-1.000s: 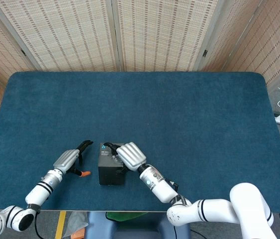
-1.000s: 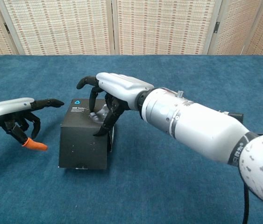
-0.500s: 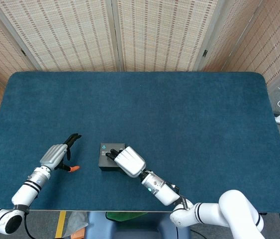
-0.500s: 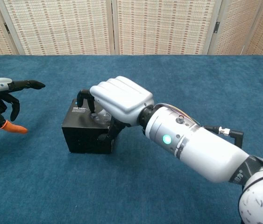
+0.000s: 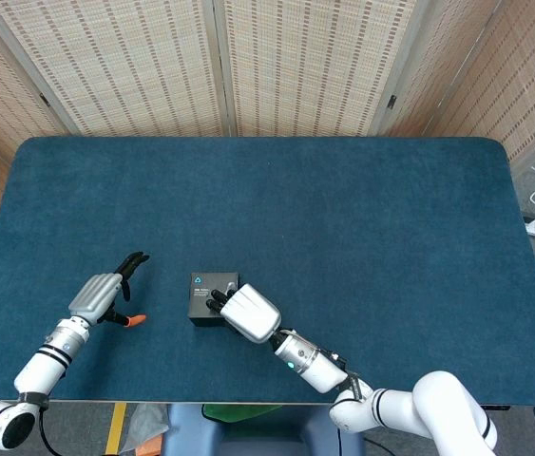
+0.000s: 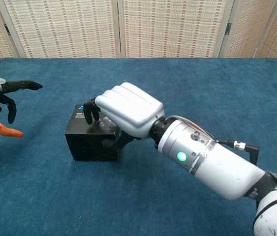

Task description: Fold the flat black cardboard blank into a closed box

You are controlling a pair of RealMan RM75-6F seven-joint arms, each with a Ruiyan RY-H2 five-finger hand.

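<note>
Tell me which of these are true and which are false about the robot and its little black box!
1. The small black cardboard box sits on the blue cloth-covered table. True.
2. The right hand rests on top of the box. True.
3. The left hand is holding the box. False: it hovers off to the side, apart from the box, holding nothing.
4. The box has a red logo on its lid. False: the head view shows a small blue mark there.
5. One fingertip of the left hand is orange. True.
</note>
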